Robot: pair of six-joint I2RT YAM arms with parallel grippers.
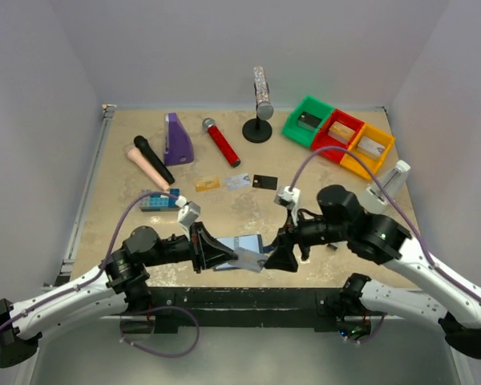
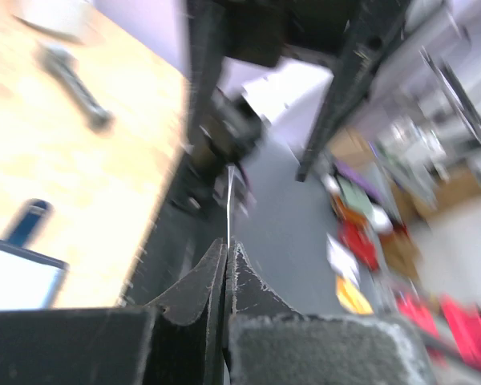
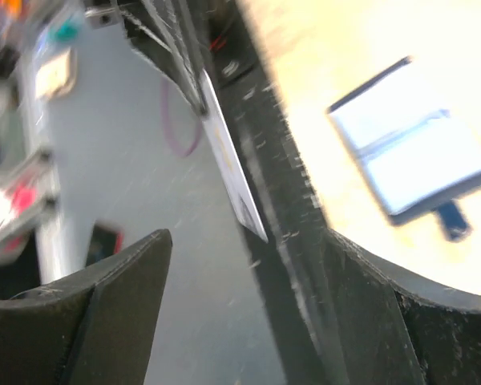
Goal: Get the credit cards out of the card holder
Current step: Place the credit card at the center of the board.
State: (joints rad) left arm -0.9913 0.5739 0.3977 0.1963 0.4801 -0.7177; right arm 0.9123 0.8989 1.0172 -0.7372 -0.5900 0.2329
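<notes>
**Left hand pinching a card, right hand spread wide**

So the left hand [image 1: 233,257] is clamped tight on a silvery card [image 1: 250,261], gripping it by one end right at the near edge of the tabletop [image 1: 337,172]. In the left wrist view its fingers [image 2: 196,285] are pressed together, and the card pokes out edge-on as just a thin line.

The right hand [image 1: 270,258] sits directly opposite with its fingers spread wide. In its own wrist view the card hangs in the gap between them and touches neither.

The card holder [image 1: 244,241] lies unfolded and flat on the tabletop just behind both hands. Its pale pockets face up and the snap tab sticks out to one side.

Further back, three more cards lie flat in a row, close together but not touching: an orange-gold card [image 1: 208,184], a pale card [image 1: 238,181] and a black card [image 1: 264,182]. A studded blue block [image 1: 159,200] sits a bit left of them.
</notes>
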